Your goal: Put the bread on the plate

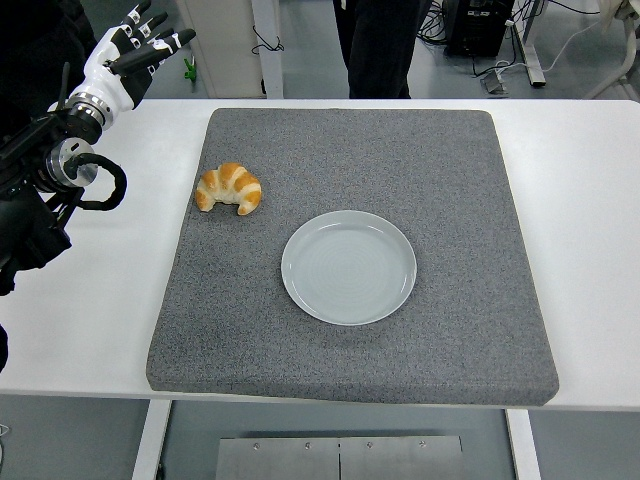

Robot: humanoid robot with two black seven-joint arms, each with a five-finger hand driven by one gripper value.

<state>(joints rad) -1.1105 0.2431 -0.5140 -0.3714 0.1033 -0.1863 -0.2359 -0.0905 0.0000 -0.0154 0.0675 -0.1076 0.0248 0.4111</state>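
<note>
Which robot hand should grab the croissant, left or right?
Probably the left. The left hand is raised, fingers spread, on the same side as the croissant, which lies left of the plate. No right hand is in view.

A grey foam mat (400,170) covers the middle of the white table (580,200), while a person's dark-trousered legs (375,45) stand beyond the far edge, near cables (265,45) on the floor.
</note>
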